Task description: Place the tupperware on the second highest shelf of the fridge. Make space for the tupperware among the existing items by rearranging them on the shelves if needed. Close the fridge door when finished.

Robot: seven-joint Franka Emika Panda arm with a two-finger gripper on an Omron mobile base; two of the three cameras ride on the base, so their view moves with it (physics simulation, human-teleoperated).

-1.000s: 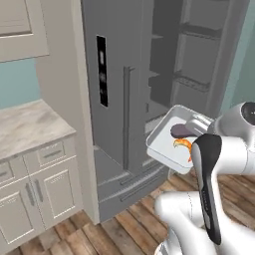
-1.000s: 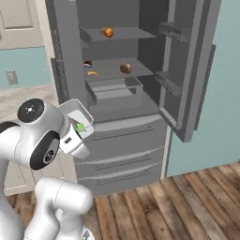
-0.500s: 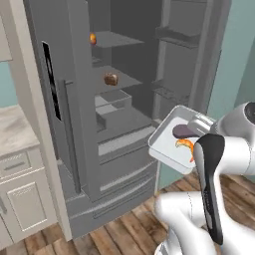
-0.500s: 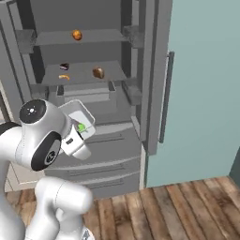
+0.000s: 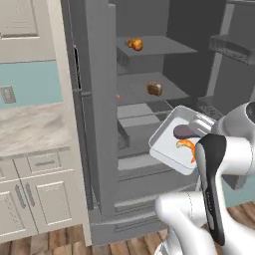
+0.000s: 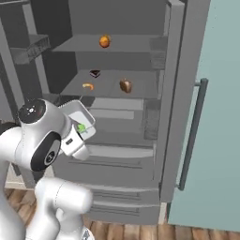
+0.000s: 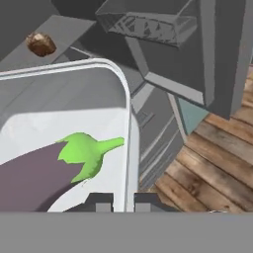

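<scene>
My gripper point(image 7: 123, 202) is shut on the rim of the tupperware point(image 7: 129, 143), a pale tray holding a purple eggplant point(image 7: 29, 180) with a green stem. In the left base view the tupperware point(image 5: 172, 142) hangs tilted in front of the open fridge point(image 5: 99, 124), below shelf height, with the eggplant point(image 5: 184, 131) and an orange shrimp point(image 5: 187, 145) in it and the gripper point(image 5: 199, 125) at its right edge. The second highest shelf point(image 6: 110, 90) carries a brown item point(image 6: 125, 85), an orange one point(image 6: 87, 86) and a dark one point(image 6: 95, 73). An orange item point(image 6: 104, 41) sits on the top shelf.
The left fridge door point(image 5: 94, 149) stands open edge-on beside beige cabinets point(image 5: 30, 194) and a marble counter point(image 5: 30, 132). The right door point(image 6: 187, 93) with its bar handle point(image 6: 192, 136) stands open close on the right. Door bins point(image 5: 234, 50) jut out above the tray.
The whole picture has shifted: the base has moved, so the fridge cavity now faces me more squarely and closer. The tupperware stays gripped at the same place relative to the arm.
</scene>
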